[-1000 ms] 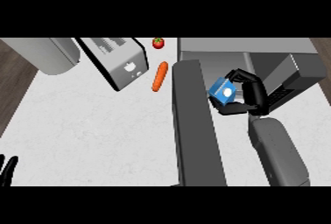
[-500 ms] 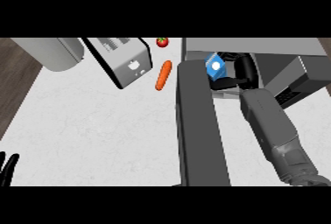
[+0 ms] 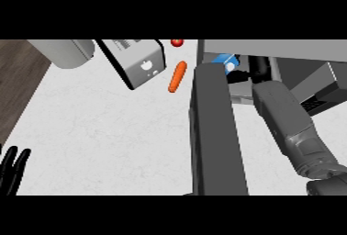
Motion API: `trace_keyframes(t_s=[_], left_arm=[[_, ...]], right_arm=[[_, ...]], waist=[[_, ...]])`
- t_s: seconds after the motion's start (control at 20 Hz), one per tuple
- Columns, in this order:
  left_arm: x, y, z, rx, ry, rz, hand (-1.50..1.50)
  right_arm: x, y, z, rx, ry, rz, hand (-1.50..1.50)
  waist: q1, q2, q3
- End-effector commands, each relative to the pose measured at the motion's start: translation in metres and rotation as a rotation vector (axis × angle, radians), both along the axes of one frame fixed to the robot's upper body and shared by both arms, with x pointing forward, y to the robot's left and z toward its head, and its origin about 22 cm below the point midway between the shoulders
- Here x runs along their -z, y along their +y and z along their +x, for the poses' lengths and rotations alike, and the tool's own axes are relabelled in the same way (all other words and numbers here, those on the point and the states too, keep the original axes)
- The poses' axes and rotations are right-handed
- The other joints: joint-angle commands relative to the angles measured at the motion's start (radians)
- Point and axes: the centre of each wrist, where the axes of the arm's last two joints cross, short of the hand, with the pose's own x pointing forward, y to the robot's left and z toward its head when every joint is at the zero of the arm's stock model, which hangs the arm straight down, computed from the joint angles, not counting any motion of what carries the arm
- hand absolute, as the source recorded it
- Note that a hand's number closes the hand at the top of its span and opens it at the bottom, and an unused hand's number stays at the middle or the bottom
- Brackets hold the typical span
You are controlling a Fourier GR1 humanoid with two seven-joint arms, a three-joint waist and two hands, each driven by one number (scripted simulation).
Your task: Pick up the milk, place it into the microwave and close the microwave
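Note:
The blue and white milk carton (image 3: 226, 61) sits just inside the microwave's opening (image 3: 284, 69), behind the top end of the open door (image 3: 213, 137), a long dark grey slab running down the view. My right hand (image 3: 245, 73) is curled against the carton's right side, with the grey forearm (image 3: 288, 124) stretched in from the lower right. Much of that hand is hidden in the dark cavity. At the lower left edge my left hand (image 3: 13, 167) rests open, fingers up.
A toaster (image 3: 136, 64) stands at the back, with an orange carrot (image 3: 177, 76) and a small red fruit (image 3: 176, 42) beside it. A grey rounded appliance (image 3: 64, 53) is at the back left. The counter's left edge (image 3: 27, 114) borders a wooden floor.
My right arm has stretched further forward, carrying the milk from beside the door up into the microwave's opening. The left hand has come a little further into view.

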Motion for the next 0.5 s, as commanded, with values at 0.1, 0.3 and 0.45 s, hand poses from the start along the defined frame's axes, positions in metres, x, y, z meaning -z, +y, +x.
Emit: trace_keyframes(t_s=[0.1,0.3,0.45], left_arm=[[-0.002,-0.001,0.004,0.041,-0.008,0.005,-1.5],[-0.005,-0.01,0.01,0.032,-0.002,0.023,-1.5],[-0.008,-0.006,0.014,0.042,-0.028,0.046,-1.5]], right_arm=[[-0.026,-0.01,0.013,0.085,-0.01,-0.048,1.5],[-0.016,0.002,0.01,0.168,0.011,0.005,1.5],[-0.019,-0.02,0.01,0.338,0.0,0.002,1.5]], waist=[[0.031,0.014,0.0],[0.041,0.023,0.002],[0.054,0.037,0.002]])
